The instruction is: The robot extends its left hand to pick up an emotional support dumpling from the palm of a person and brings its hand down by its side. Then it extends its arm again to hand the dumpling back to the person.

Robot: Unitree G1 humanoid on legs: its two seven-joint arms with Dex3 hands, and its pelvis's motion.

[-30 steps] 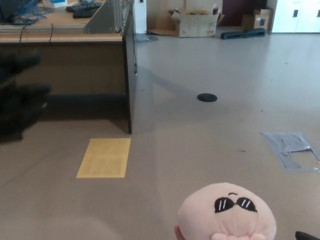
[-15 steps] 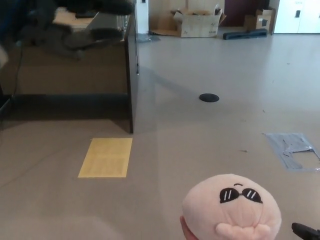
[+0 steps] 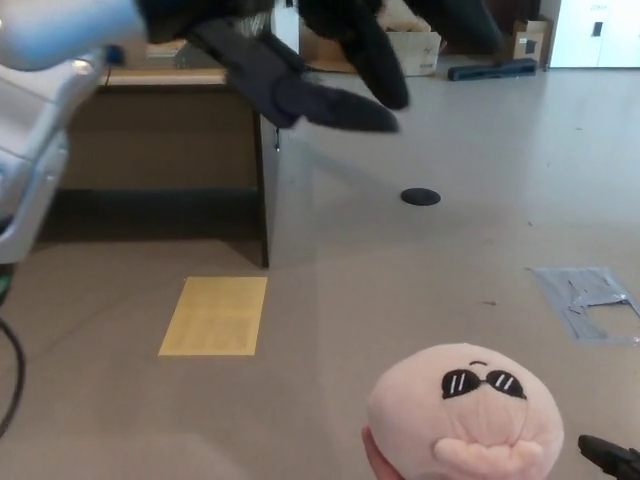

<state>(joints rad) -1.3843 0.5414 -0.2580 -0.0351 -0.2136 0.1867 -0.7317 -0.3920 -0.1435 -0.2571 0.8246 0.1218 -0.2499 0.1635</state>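
1. Your left hand (image 3: 300,60) reaches in from the upper left of the head view, high above the floor (image 3: 400,280). It is blurred, but its black fingers (image 3: 345,108) are spread apart and hold nothing.
2. The white forearm (image 3: 50,40) behind that hand fills the top left corner.
3. The dumpling (image 3: 462,410) sits at the bottom of the view, right of centre: a pale pink plush ball with small black sunglasses stitched on its face and a little fold below them. Your left hand is well apart from it, up and to the left.
4. A sliver of a person's hand (image 3: 368,455) shows at the dumpling's lower left edge, under it.
5. A small black tip (image 3: 610,458) pokes in at the bottom right corner; it belongs to your right hand.
6. On the floor lie a yellow sheet (image 3: 214,316), a black round disc (image 3: 420,197) and a patch of grey tape (image 3: 588,300). A wooden desk (image 3: 160,130) stands at the left, with a cardboard box (image 3: 415,50) far behind.
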